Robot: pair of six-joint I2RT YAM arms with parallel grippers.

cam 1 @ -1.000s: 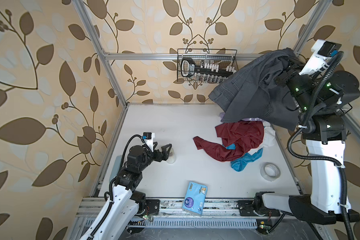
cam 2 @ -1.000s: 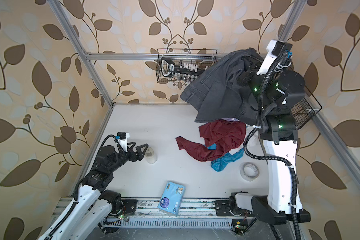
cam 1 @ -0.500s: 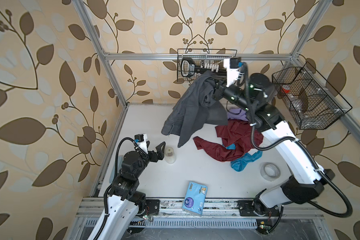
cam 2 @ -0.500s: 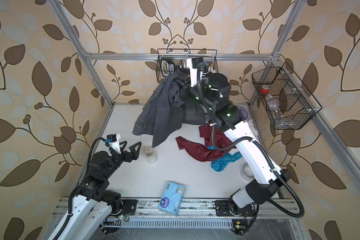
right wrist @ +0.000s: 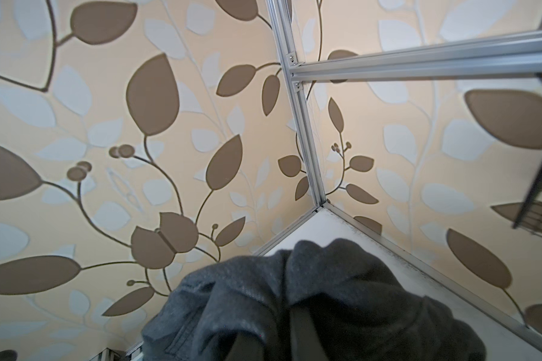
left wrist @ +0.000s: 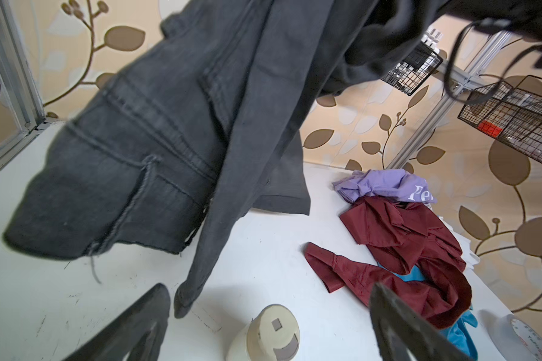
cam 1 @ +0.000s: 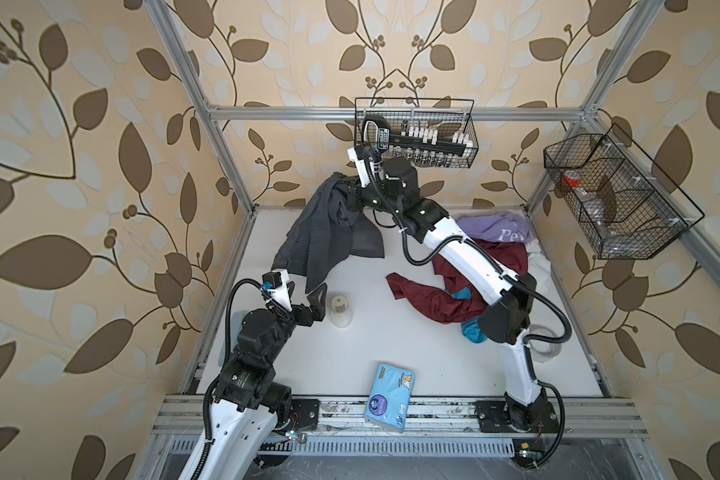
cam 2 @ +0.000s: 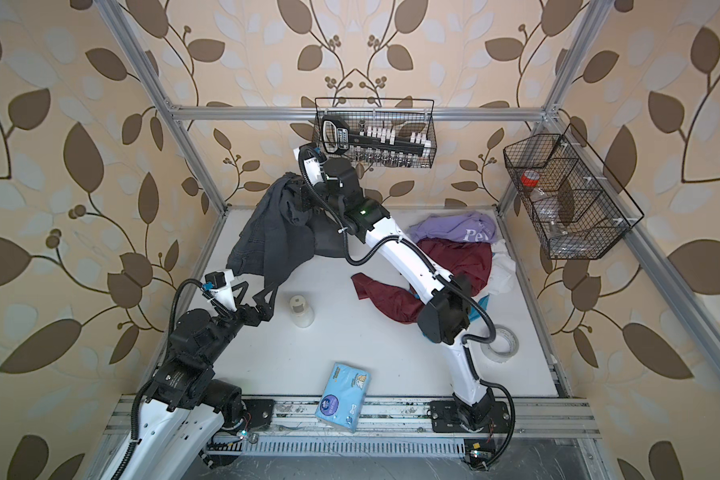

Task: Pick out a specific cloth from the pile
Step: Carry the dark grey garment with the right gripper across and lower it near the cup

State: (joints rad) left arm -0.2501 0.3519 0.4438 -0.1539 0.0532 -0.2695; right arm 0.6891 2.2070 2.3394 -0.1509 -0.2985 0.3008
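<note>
white letters "pe" on the lilac shirt (cam 1: 495, 226), remaining lettering hidden, other labels too small to read

We are looking at evenly lit, bright pictures, with soft daylight seeming to fall from above and only faint shadows lying on the white table (cam 1: 391, 345). Both top views are showing the frame bars straight, with no clear outward bending. In the left wrist view the cloth (left wrist: 157, 131) is showing slight blur at its lower hem, and the near dark fingers (left wrist: 398, 325) are sitting out of focus.
</note>
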